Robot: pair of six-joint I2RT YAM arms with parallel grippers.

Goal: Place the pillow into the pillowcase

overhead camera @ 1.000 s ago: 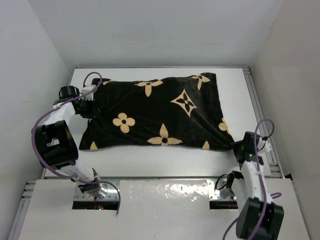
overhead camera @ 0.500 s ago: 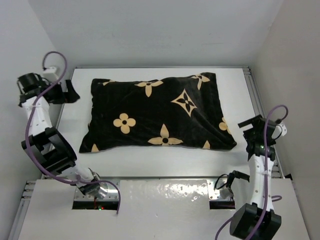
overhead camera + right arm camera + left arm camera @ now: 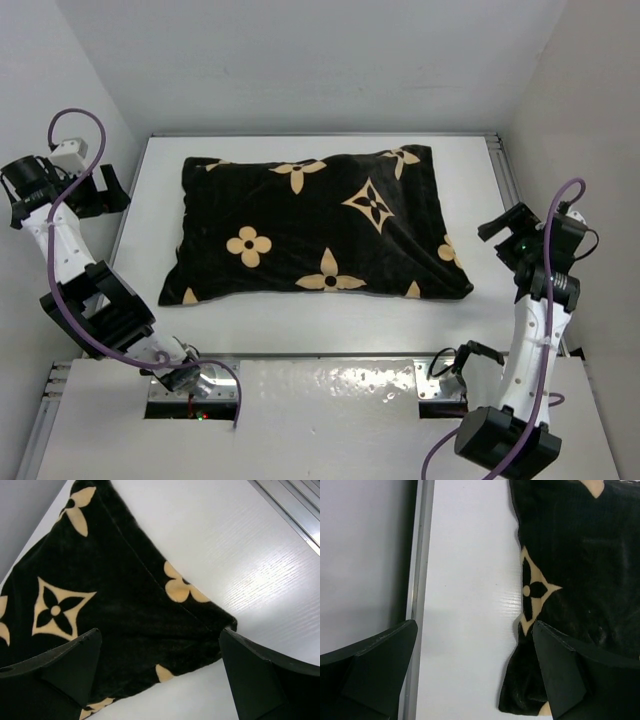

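I see the pillowcase (image 3: 315, 225) lying plump on the bench (image 3: 300, 320), black with tan flowers; left fingers (image 3: 375, 665) and right fingers (image 3: 260, 675) spread wide, clear of it.

Black flowered pillowcase (image 3: 320, 225) lies on white table (image 3: 300, 322)

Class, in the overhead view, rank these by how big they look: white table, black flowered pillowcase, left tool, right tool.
1. table
2. pillowcase
3. left tool and right tool: they look about alike, and their height above the table is unclear, so I leave them tied.
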